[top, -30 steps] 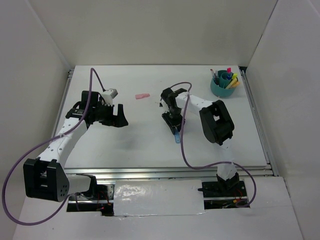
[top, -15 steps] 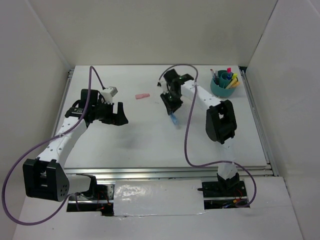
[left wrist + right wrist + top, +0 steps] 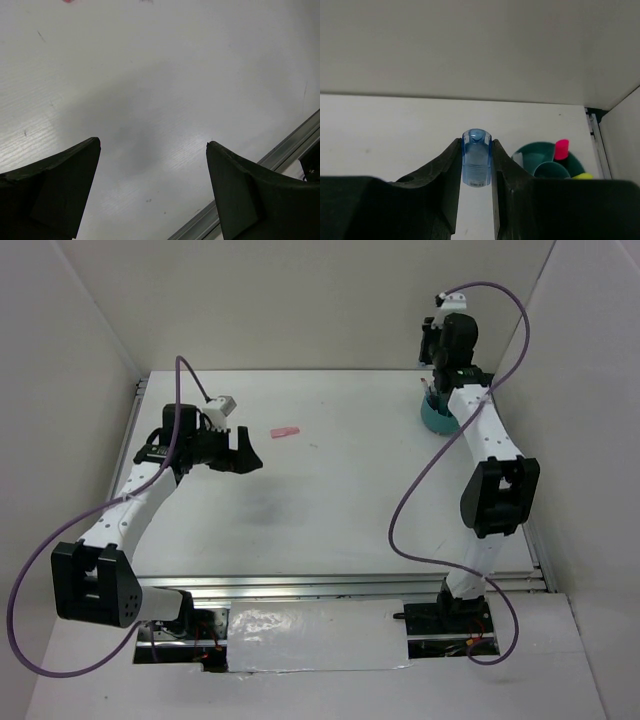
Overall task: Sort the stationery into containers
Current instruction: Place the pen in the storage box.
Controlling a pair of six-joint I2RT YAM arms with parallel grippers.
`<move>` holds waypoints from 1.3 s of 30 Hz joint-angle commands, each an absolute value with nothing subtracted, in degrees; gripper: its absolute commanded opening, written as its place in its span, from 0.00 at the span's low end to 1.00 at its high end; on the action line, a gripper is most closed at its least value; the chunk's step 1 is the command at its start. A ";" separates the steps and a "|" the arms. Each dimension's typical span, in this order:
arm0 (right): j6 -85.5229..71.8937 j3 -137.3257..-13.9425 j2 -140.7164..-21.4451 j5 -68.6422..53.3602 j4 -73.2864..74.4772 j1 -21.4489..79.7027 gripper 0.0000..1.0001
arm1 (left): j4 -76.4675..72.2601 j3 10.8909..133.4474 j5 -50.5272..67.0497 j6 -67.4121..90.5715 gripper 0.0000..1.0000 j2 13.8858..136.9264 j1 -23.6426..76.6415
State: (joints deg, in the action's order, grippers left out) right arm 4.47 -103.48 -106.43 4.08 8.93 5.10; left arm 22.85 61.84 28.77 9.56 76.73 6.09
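My right gripper (image 3: 476, 147) is shut on a blue marker (image 3: 476, 163), seen end-on between the fingertips. In the top view the right gripper (image 3: 436, 365) is raised at the back right, just above and left of the teal organiser cup (image 3: 437, 418). The cup (image 3: 536, 155) also shows in the right wrist view, with a pink-capped marker (image 3: 561, 148) and a yellow one (image 3: 582, 176) in it. The flat pink eraser (image 3: 285, 431) lies on the table at the back centre-left. My left gripper (image 3: 245, 456) is open and empty, well above the table (image 3: 150, 75), left of and nearer than the eraser.
White walls close in the table on the left, back and right. A metal rail (image 3: 280, 160) runs along the table's near edge. Purple cables loop from both arms.
My right arm has swung from the table's middle to the back right and lifted, carrying the blue marker over beside the cup. My left gripper has shifted slightly.
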 commanded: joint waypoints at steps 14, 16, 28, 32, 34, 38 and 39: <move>1.67 -111.36 -121.55 2.37 -9.75 -5.01 0.00 | 18.19 63.63 30.67 10.55 0.99 78.13 5.80; 1.67 -111.80 -122.78 1.76 -9.93 -5.27 0.00 | 18.28 63.90 30.67 10.46 0.99 78.75 5.71; 2.55 -113.20 -127.79 2.90 -10.73 -6.24 0.00 | 18.90 64.77 30.15 9.76 0.99 80.77 5.71; 3.07 -112.33 -128.32 3.34 -10.37 -6.33 0.00 | 18.72 64.42 29.18 9.58 0.99 81.12 5.71; 3.69 -111.89 -128.50 3.25 -9.84 -6.24 0.00 | 18.37 64.16 29.00 9.49 0.99 81.12 5.71; 4.31 -111.09 -128.85 3.51 -9.67 -6.06 0.06 | 18.98 64.69 27.86 8.62 0.99 82.09 5.80; 4.39 -111.01 -128.85 3.78 -9.41 -6.06 0.08 | 19.42 65.04 26.99 8.44 0.99 82.52 5.80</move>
State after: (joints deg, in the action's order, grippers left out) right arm 3.31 -110.63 -128.62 2.50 -6.83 -5.93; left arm 19.77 62.52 28.18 9.21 81.41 6.09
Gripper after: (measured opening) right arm 0.317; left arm 0.993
